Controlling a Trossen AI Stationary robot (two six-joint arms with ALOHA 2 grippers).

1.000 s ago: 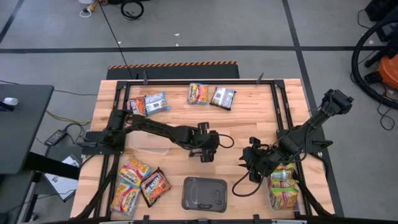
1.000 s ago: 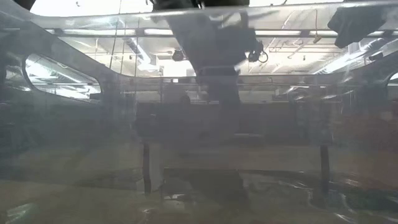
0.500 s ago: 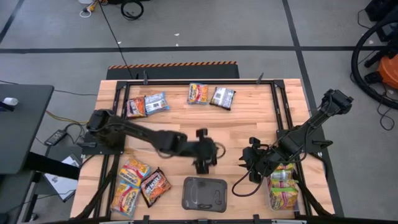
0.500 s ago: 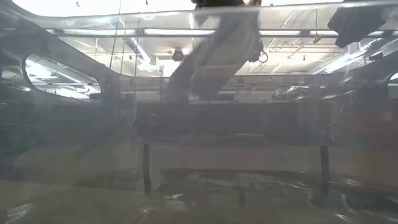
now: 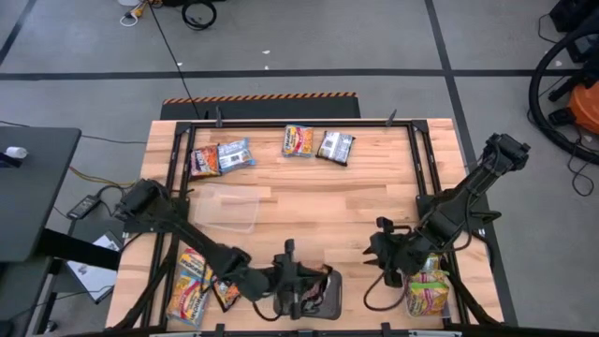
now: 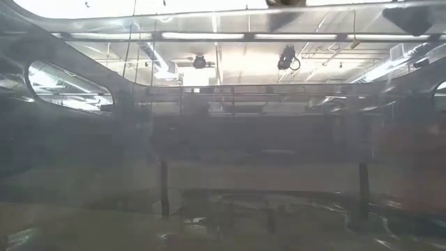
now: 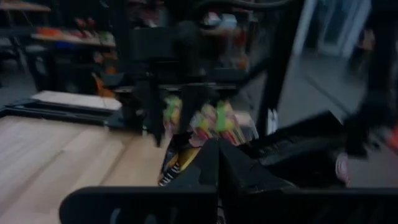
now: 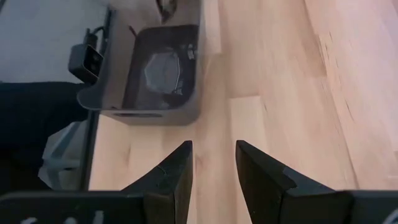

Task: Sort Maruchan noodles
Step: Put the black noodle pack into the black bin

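Observation:
Ramen packets lie flat in groups. An orange-dark one (image 5: 207, 160), a blue-silver one (image 5: 235, 152), an orange one (image 5: 298, 140) and a dark one (image 5: 334, 146) sit by the far edge. Orange-red ones (image 5: 191, 281) lie near left, partly under my left arm. Yellow-green ones (image 5: 427, 286) fill a clear tub near right. My left gripper (image 5: 318, 284) (image 7: 217, 152) hovers shut over the grey tray (image 5: 329, 298), pointing right. My right gripper (image 5: 373, 256) (image 8: 212, 165) is open above bare wood right of the tray.
An empty clear tub (image 5: 227, 207) stands on the wood left of the middle. A black frame (image 5: 416, 159) rails the table's sides and far edge. The grey tray (image 8: 155, 74) shows ahead of my right fingers. Bare wood (image 5: 337, 201) spans the table's middle. The low view looks through hazy clear plastic.
My left arm has swung from the table's middle toward the near edge, and its gripper now hangs over the grey tray, covering part of the near-left packets. My right gripper has shifted a little toward the near edge. Only the packet in my left gripper has moved.

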